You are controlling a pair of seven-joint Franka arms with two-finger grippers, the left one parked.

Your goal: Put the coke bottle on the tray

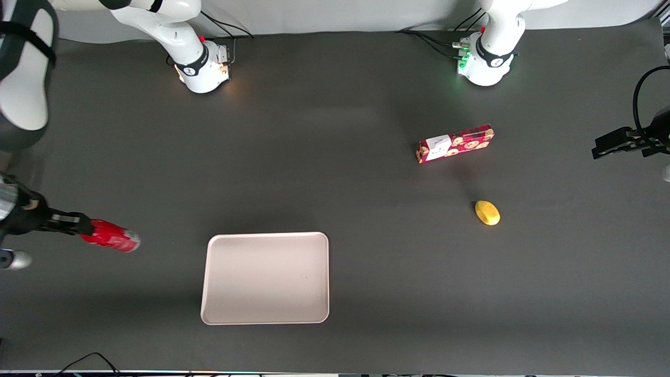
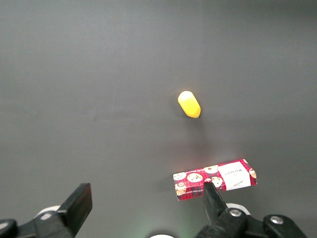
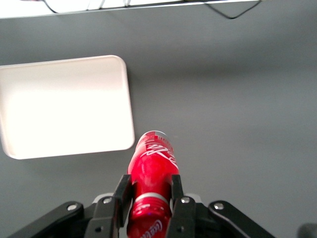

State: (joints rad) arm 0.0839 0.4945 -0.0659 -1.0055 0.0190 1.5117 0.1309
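My gripper (image 3: 151,203) holds the coke bottle (image 1: 111,236) toward the working arm's end, beside the tray (image 1: 266,278). Snack box (image 1: 454,143) and lemon (image 1: 487,212) lie well away, toward the parked arm's end.

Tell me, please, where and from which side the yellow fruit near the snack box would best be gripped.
Probably across its short width, coming straight down from above. The yellow fruit is a small oval lying flat and apart from the snack box, so its narrow middle fits two fingers. The gripper is now shut on the coke bottle, beside the tray.
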